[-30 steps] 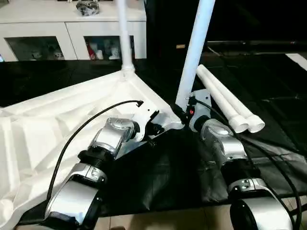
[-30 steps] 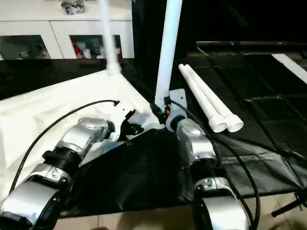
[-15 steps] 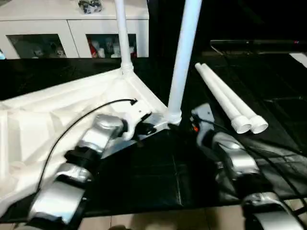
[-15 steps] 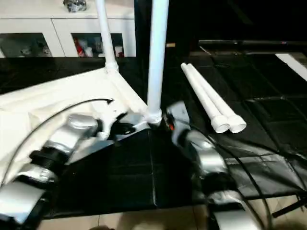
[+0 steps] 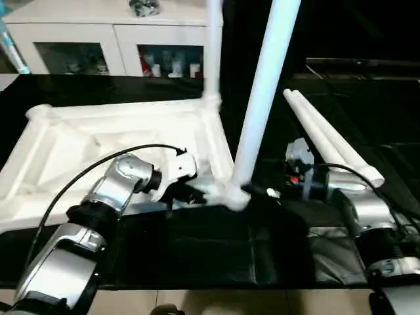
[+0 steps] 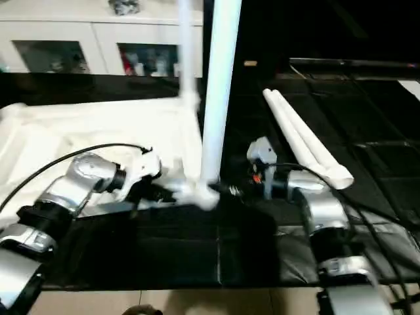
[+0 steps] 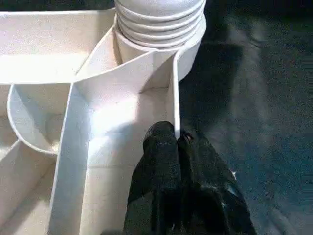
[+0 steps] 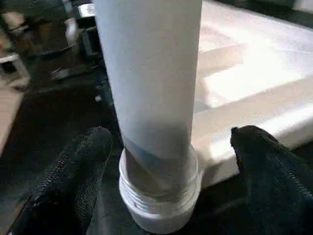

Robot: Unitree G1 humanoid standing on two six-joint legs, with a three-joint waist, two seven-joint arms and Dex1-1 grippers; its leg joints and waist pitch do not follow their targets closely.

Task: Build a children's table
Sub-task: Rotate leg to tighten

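The children's table top [image 5: 79, 141] lies upside down on the black mat, ribbed side up. One white leg [image 5: 213, 52] stands in its far corner. A second leg [image 5: 262, 98] stands in the near corner socket [image 7: 159, 29]. Two loose legs [image 5: 331, 141] lie side by side on the mat to the right. My left gripper [image 7: 175, 134] is shut on a thin rib of the table top just beside that near socket. My right gripper [image 8: 171, 142] is open, its fingers [image 8: 83, 156] standing on either side of the near leg's base, clear of it.
A white cabinet with glass doors [image 5: 98, 46] runs along the back. The black mat [image 5: 197, 249] covers a table under the work, with a strip of tiled floor [image 5: 197, 302] at the front. A dark bar [image 5: 354, 62] lies at the back right.
My right gripper has opened off the near leg's base and drawn back a little to the right. The left gripper keeps its hold. The whole picture has shifted with the camera.
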